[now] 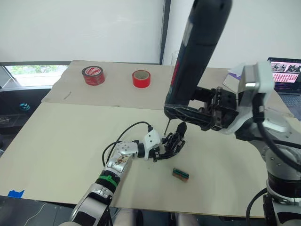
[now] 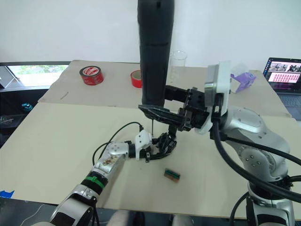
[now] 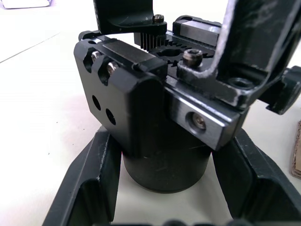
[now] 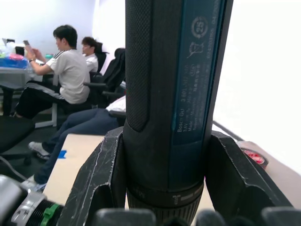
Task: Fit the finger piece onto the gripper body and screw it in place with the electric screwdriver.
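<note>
On the desk [image 1: 56, 141], near the centre, the left end effector [image 1: 162, 149] clamps the gripper body [image 1: 174, 143] by its round base (rigid metal and plastic, so a firm squeeze suits it). The finger piece [image 3: 244, 52] appears seated on top. To the right, the right end effector [image 1: 207, 113] grips the electric screwdriver [image 1: 197, 52] upright, bit down over the body; smooth-barrelled and probably top-heavy, it is best held low.

The screwdriver [image 4: 174, 94] carries a blue label with small light print and round symbols; one circle seems to hold the number 25, and the line of fine print beneath is too small to read. White lettering rings the red tape roll [image 1: 93, 74] near the worktop's far edge, illegible.
</note>
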Controlling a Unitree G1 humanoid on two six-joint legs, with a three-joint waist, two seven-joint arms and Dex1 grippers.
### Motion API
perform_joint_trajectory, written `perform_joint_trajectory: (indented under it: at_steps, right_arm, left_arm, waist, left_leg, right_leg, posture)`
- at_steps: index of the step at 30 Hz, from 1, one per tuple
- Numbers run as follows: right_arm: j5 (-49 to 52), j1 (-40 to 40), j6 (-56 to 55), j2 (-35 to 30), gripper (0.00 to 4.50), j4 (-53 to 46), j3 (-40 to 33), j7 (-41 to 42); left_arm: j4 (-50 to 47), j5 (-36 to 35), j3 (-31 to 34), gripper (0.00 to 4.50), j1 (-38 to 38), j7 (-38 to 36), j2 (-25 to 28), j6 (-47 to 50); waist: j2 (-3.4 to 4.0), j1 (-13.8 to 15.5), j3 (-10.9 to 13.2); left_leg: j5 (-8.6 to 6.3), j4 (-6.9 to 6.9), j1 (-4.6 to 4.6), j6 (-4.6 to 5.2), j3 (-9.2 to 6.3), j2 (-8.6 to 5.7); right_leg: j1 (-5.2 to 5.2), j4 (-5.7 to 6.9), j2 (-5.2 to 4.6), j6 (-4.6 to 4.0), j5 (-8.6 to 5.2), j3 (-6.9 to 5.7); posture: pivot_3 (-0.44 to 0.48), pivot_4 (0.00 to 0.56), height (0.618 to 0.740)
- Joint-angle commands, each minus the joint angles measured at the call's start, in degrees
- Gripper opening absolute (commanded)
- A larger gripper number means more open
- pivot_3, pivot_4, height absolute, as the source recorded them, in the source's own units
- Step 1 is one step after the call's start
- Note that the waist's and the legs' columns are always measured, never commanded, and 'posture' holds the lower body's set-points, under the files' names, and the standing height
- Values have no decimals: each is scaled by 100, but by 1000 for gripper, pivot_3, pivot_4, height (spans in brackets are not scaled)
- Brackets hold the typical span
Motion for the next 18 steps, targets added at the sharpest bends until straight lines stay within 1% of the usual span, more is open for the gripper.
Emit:
perform_joint_trajectory:
  at_steps: [1, 7, 18]
  right_arm:
    - [-240, -16, -324, 115, 1912, -6, -31, 179]
    - [-552, 51, -419, 279, 1912, 146, 29, 378]
    - [-750, 331, -433, 451, 1912, 122, 19, 573]
  left_arm:
    - [147, 220, -256, 2284, 162, -12, -13, 263]
    - [95, 228, -264, 2284, 187, 1, 7, 301]
    - [-13, 243, -305, 2284, 215, -27, 66, 394]
  waist:
    - [0, -8, 0]
    - [0, -14, 0]
    - [0, -20, 0]
  left_leg:
    - [0, 0, 0, 0, 1, 0]
    - [0, -1, 0, 0, 0, 0]
    - [0, -2, 0, -1, 0, 0]
  right_leg:
    - [0, 0, 0, 0, 0, 0]
    - [-1, 1, 0, 1, 0, -1]
    - [-3, 1, 0, 0, 0, -3]
  posture:
    - [0, 150, 740]
    - [0, 150, 740]
    - [0, 150, 740]
